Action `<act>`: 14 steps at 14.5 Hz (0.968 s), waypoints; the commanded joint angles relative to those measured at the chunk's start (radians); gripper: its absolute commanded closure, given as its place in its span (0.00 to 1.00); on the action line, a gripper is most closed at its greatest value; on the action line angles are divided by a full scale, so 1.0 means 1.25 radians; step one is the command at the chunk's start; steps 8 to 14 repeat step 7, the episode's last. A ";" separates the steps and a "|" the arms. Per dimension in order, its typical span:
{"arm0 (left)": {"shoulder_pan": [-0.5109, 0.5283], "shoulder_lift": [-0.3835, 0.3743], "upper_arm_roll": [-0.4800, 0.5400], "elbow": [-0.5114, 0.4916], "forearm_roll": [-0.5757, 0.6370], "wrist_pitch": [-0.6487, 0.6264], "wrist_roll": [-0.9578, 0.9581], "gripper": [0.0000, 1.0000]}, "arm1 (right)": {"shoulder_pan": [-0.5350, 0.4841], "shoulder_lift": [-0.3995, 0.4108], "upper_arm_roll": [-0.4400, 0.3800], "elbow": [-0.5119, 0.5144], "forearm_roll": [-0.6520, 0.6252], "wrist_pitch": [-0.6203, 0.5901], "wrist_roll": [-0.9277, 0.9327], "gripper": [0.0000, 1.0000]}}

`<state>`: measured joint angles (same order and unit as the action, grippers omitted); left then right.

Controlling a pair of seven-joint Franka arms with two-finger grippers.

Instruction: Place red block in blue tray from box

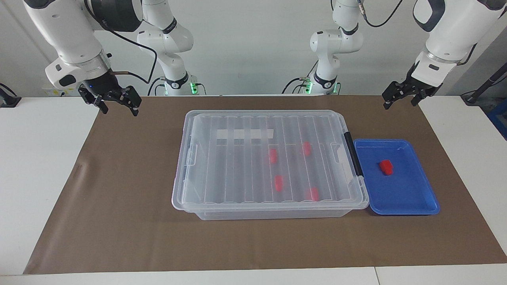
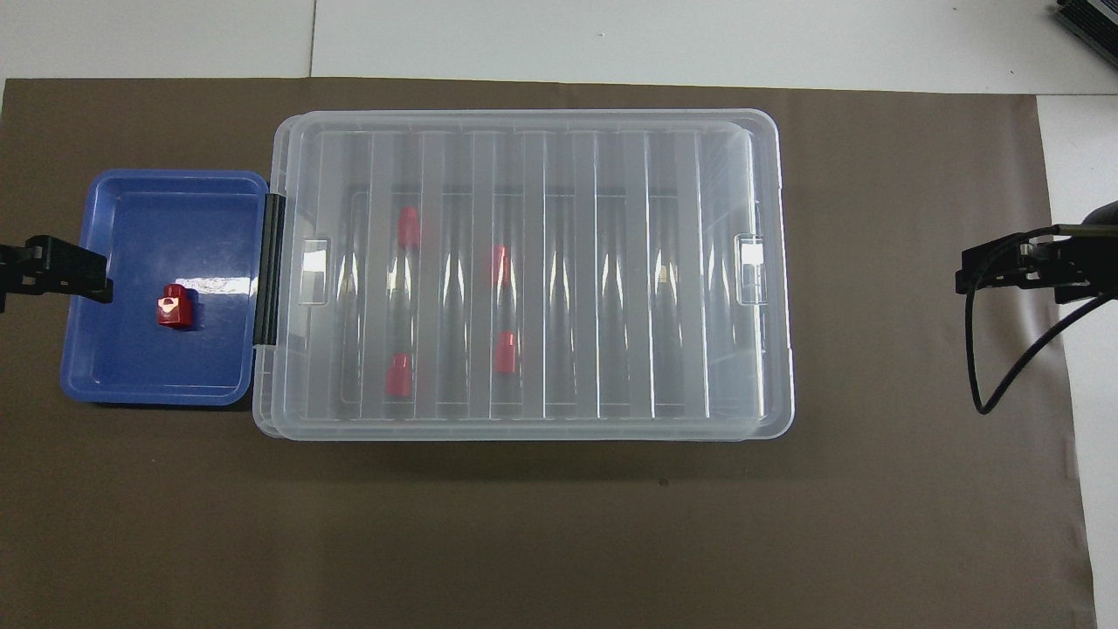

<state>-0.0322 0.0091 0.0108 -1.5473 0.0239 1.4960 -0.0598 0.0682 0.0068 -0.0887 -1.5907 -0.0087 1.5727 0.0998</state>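
At upper right of the facing view, the left gripper [image 1: 400,96] is held raised over the desk [image 1: 119,221] edge, jaws parted and empty; at upper left, the right gripper [image 1: 115,103] waits likewise, spread and empty. One red block [image 1: 386,166] lies in the blue tray [image 1: 412,206], mid-right, clear of the box [image 1: 222,215]. The lid [image 1: 237,158] is shut over four blocks, suggesting placement is finished.

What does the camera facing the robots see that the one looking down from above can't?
Only the facing view shows the white arms, their bases, and the white label strip under the lid. Only the overhead view shows the box's clear latch tabs squarely from above. Both show the blue tray holding one red block, four more red blocks in the lidded box, and the left gripper and right gripper waiting.
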 commanded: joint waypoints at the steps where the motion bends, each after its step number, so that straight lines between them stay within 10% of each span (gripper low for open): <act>1: 0.004 -0.017 -0.001 -0.016 -0.011 0.013 -0.011 0.00 | -0.009 -0.007 0.003 0.000 0.012 -0.009 0.012 0.00; 14: 0.007 -0.017 -0.001 -0.018 -0.011 0.014 -0.011 0.00 | -0.007 -0.007 0.003 -0.001 0.008 -0.008 0.012 0.00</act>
